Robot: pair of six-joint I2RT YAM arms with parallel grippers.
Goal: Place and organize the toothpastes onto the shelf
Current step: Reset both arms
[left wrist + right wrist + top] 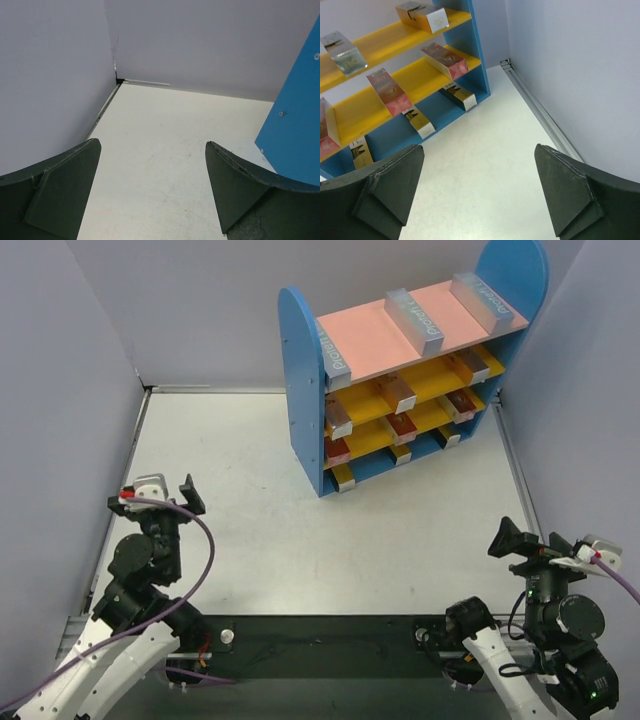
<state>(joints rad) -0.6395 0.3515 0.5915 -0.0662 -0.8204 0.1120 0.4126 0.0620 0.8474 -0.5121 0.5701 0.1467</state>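
- Upper right of the top view: shelf (300, 390) set near the back corner, toothpastes (418, 322) lying across all four levels, three on the pink top board (370, 338), front ends poking past the board edges.
- Lower left and lower right: left gripper (160, 492) and right gripper (533, 543) spread wide, holding nothing, well apart from the shelf; no loose box visible on the counter (250, 510).
- Hazard: protruding ends easily caught by a finger during any straightening reach, tipping a box off its board.
- Hazard: light shelf liable to shift if bumped, spilling several boxes at once.
- Hazard: side wall (590, 440) close at right, cramping the right arm's approach.
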